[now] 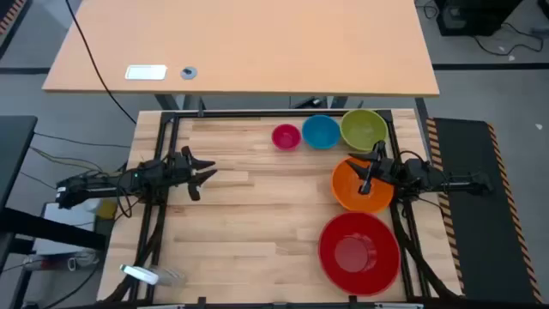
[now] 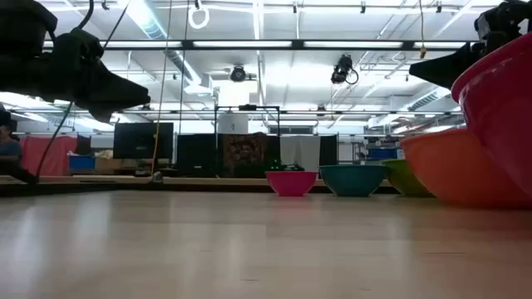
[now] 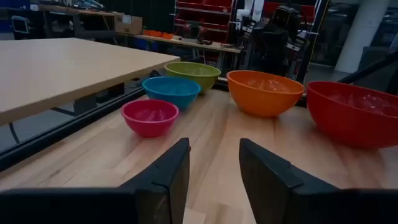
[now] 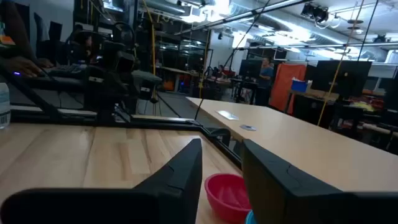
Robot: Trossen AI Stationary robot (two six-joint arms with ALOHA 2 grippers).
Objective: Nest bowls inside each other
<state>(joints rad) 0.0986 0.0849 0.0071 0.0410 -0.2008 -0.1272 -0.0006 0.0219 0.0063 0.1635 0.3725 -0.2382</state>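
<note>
Five bowls sit unnested on the wooden desk, all on its right half. Along the far edge, a row: small magenta-pink bowl, then blue bowl just beside it, then yellow-green bowl touching or nearly touching the blue one. Orange bowl sits nearer, just in front of the yellow-green one. Large red bowl is nearest the front edge, close beside the orange. All upright, openings up, nothing inside any of them.

Right gripper hangs over the orange bowl, above its far rim; fingers stand a narrow gap apart with nothing between them. It does not touch the rim. Its wrist view looks past the fingers at the pink bowl and the light second desk beyond.

Left gripper is over the left-middle of the desk, well apart from all bowls, pointed toward them. Fingers drawn in to a narrow gap, holding nothing.

On the second desk behind: a white flat item and a small round thing.
</note>
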